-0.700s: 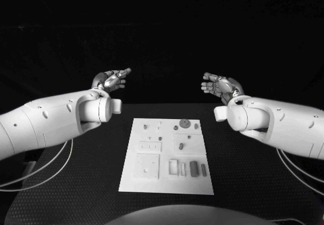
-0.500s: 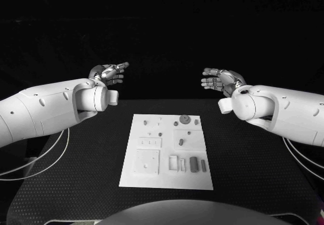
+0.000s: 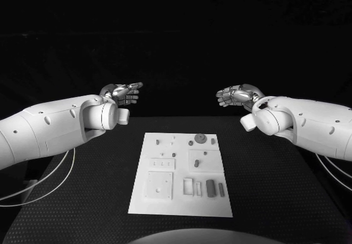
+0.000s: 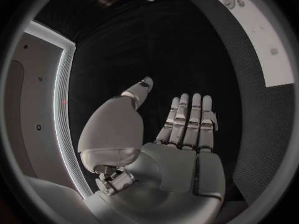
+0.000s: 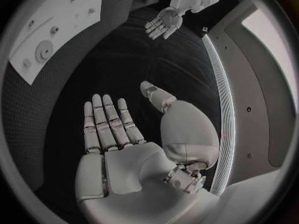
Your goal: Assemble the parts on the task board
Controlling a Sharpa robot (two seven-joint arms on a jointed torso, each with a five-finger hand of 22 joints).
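The white board (image 3: 182,173) lies flat in the middle of the black table (image 3: 88,203), with small parts (image 3: 200,137) set on its top half and along its lower right. Both hands hang in the air beyond its far edge, well apart. The left hand (image 3: 123,93) and the right hand (image 3: 238,95) hold nothing, fingers (image 4: 187,115) straight and side by side, thumbs out.

The task board (image 3: 158,201) looks like matt white plastic, smooth, with small dull grey parts (image 3: 210,187) on it. The table (image 3: 279,193) has a dark, finely textured, grainy surface. Both arms wear smooth, slightly glossy white shells; the left hand (image 4: 181,149) and right hand (image 5: 118,144) look like satin silver metal.
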